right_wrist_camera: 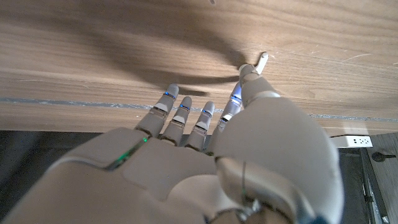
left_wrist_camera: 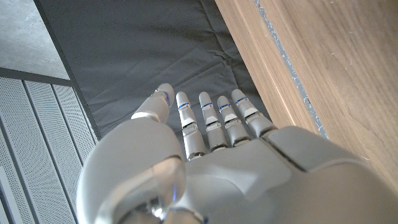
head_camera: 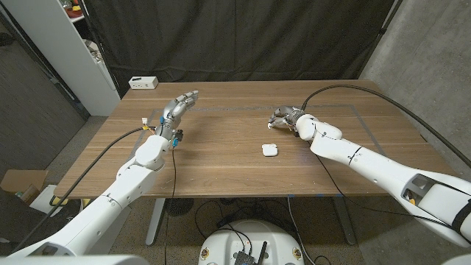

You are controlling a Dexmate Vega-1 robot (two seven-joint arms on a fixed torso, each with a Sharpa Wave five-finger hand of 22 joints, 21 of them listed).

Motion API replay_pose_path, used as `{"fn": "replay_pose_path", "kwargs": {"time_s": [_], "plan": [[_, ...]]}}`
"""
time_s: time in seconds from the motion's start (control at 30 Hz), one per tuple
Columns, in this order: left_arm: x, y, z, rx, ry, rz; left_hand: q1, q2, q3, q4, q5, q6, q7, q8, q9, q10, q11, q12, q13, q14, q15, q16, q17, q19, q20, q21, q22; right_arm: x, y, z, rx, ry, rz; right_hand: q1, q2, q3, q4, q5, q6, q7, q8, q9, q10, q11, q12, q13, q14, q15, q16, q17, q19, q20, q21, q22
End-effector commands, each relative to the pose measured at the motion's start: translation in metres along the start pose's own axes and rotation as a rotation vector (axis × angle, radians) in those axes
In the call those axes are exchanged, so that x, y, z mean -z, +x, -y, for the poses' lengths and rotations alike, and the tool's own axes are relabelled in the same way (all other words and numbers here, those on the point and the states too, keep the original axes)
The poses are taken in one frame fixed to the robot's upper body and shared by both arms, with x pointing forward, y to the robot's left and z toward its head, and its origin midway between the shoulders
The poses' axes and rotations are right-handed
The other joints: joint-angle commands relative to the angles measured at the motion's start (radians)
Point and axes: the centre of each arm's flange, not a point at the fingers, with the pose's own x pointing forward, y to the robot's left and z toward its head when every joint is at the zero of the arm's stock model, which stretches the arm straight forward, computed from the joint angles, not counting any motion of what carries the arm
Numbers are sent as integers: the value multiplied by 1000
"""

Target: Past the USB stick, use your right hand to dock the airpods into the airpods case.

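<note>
While pinching airpod (right_wrist_camera: 263, 60) at fingertips: right hand (head_camera: 285, 118), beyond case (head_camera: 269, 149) lying closed mid-table (head_camera: 221, 158). Left hand (head_camera: 179, 107): fingers straight, together, holding nothing, well apart.

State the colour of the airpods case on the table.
White; the airpods case shows best in the head view.
</note>
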Motion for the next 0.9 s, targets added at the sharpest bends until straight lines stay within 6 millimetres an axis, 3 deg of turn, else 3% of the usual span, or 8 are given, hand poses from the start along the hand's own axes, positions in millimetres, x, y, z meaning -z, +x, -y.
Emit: {"fn": "replay_pose_path", "kwargs": {"time_s": [0.03, 0.37, 0.9], "plan": [[3, 4, 0, 9, -7, -5, 7, 0, -2, -1, 6, 11, 3, -3, 2, 7, 2, 0, 5, 5, -65, -5, 2, 1, 6, -3, 1, -5, -5, -5, -7, 9, 2, 9, 3, -8, 1, 1, 0, 6, -10, 2, 8, -2, 5, 4, 14, -137, 7, 5, 4, -3, 3, 1], [7, 1, 1, 5, -13, -11, 9, 0, -5, -1, 6, 14, 2, -3, 2, 10, 2, 0, 7, 6, -65, -6, 2, 3, 6, -6, 2, -7, -6, -6, -4, 16, 6, 14, 2, -13, 1, 2, -14, 13, -24, 2, 10, 11, 4, 6, 14, -135, 10, 8, 2, 1, 1, 1], [7, 3, 1, -1, -15, -17, 9, 5, -6, 2, 8, 15, 6, -4, 3, 9, 2, -1, 8, 7, -63, -8, 2, 3, 10, -11, 2, 0, 1, -15, 34, 51, -11, 34, 4, -23, -3, 5, 42, 21, -15, 9, 57, 9, 19, 13, 55, -154, 32, 13, 30, -13, 8, 1]]}}
